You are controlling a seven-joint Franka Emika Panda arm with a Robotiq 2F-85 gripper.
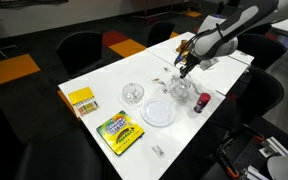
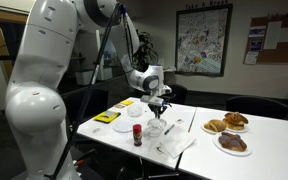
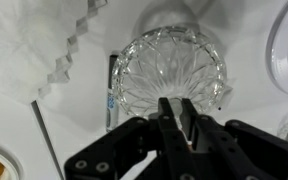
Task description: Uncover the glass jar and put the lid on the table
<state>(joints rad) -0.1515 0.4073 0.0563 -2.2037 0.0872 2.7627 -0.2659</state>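
Note:
The glass jar stands on the white table beside a white plate; it also shows in an exterior view. My gripper hangs straight over it in both exterior views. In the wrist view the cut-glass lid with a star pattern fills the middle. My fingers are drawn close together over its centre and look shut on its knob. I cannot tell whether the lid still rests on the jar.
A flat white plate, a small red-and-dark bottle, another small glass piece, a crayon box and a yellow box lie around. Plates of food and a crumpled napkin are nearby.

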